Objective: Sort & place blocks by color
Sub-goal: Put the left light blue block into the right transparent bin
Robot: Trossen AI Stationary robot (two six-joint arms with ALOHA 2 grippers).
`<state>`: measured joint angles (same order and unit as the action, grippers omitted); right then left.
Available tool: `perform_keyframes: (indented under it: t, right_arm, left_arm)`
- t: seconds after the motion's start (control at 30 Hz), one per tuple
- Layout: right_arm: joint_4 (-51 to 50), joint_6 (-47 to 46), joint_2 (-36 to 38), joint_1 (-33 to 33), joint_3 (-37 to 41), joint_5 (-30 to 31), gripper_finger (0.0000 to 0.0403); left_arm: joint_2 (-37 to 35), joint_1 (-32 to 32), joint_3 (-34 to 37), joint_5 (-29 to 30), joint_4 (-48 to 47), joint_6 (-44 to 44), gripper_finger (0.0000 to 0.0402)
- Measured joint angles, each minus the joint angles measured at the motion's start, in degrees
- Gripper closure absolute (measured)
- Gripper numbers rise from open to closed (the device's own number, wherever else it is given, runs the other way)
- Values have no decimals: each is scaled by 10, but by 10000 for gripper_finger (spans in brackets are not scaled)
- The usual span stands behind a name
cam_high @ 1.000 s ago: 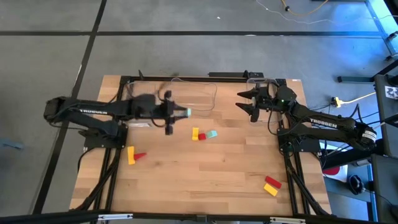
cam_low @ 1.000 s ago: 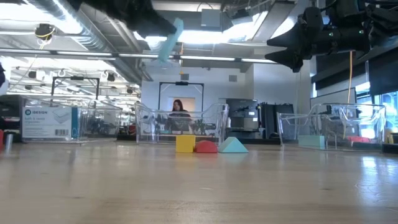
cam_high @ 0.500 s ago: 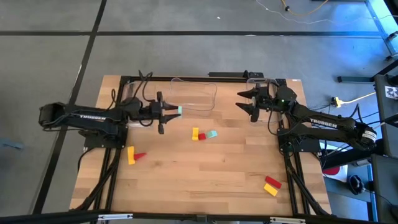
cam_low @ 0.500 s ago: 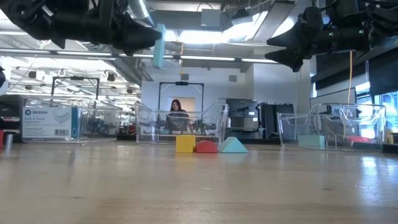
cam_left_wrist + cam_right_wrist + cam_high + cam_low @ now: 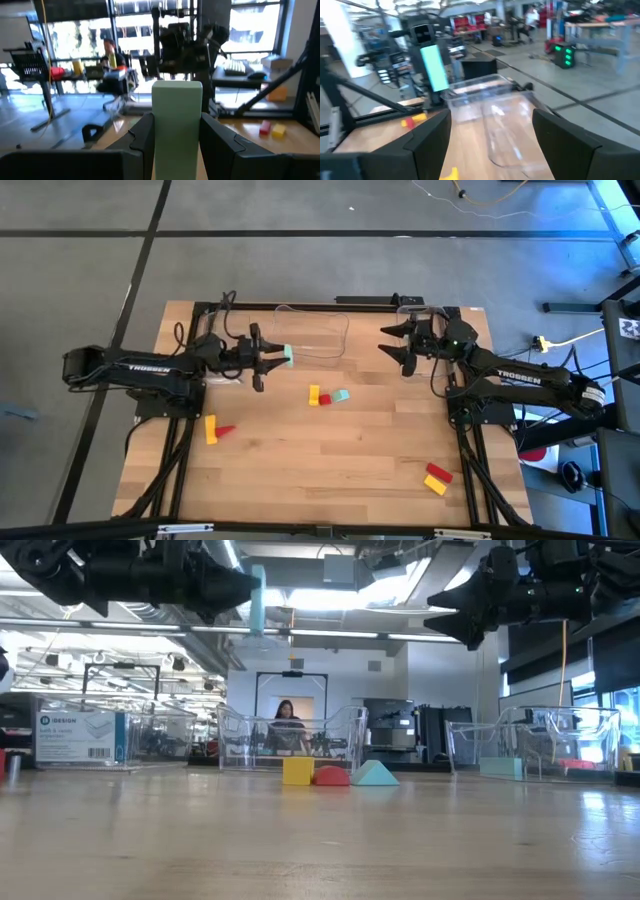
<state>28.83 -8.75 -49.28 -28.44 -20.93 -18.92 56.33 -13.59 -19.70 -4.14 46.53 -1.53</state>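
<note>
A light teal block (image 5: 288, 356) hangs high over the far left part of the table, with my left gripper (image 5: 278, 358) shut on it. My right gripper (image 5: 392, 346) stands open at the same height over the far right, facing the left gripper, nothing between its fingers (image 5: 427, 137). On the table lie a yellow (image 5: 314, 393), a red (image 5: 324, 399) and a teal block (image 5: 341, 395) in the middle. A yellow (image 5: 211, 428) and a red block (image 5: 225, 430) lie at the left. A red (image 5: 438, 473) and a yellow block (image 5: 435, 485) lie at the near right. My left gripper pinches the teal block's two side faces (image 5: 176, 125) between its two fingers, at their free ends. The fingers (image 5: 142, 137) come level from the table's left. The block (image 5: 259, 600) stands upright and is lifted clear, far above the table.
Clear plastic bins stand along the far edge: one in the middle (image 5: 290, 740), one at the right (image 5: 530, 753) with a teal and a red block in it, one at the left (image 5: 150, 735). A person sits in the room behind.
My left gripper has drawn back a little toward the table's left edge and tipped toward level. The teal block in it, tilted before, now stands upright. My right gripper has kept still.
</note>
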Motion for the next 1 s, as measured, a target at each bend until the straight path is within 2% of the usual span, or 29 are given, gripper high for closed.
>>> perform_keyframes:
  t: [0.23,0.37,0.53,0.7,0.83,1.0]
  right_arm:
    - [184,48,-141,70,0,3,121]
    - [265,62,-216,88,-13,28,121]
    - [262,59,-292,100,-63,28,121]
    - [260,58,-364,114,-114,9,121]
    - [253,45,-407,122,-154,-17,121]
    - [246,18,-453,134,-201,-19,121]
  left_arm:
    - [100,1,-1,1,129,25,291]
    - [150,-1,-28,0,143,41,291]
    - [194,12,-66,-16,145,44,291]
    - [220,25,-86,6,145,36,291]
    - [224,30,-87,9,146,29,291]
    - [224,33,-87,16,148,29,291]
